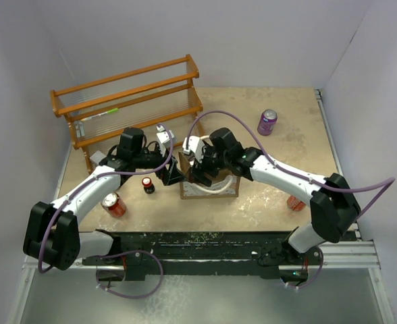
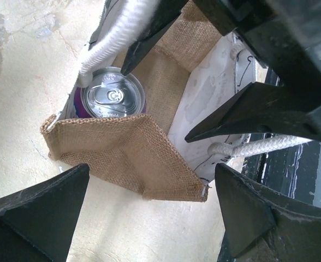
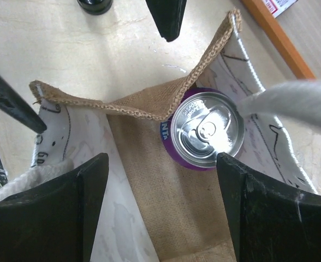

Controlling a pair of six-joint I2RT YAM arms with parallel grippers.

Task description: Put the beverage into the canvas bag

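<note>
purple can (image 3: pixel 207 128) upright inside canvas bag (image 2: pixel 122 153), right gripper (image 3: pixel 160 161) above the bag, jaws apart, gripping nothing; left gripper (image 2: pixel 152 169) at the bag's edge, spread, empty

The purple can (image 3: pixel 204 131) standing in the canvas bag (image 3: pixel 144 109) shows white letters on its side that seem to read "NTA". The embossed print round its lid is too small to read. A white label (image 3: pixel 280 5) beyond the wooden rack (image 3: pixel 275 38) carries red print, unreadable.
</note>
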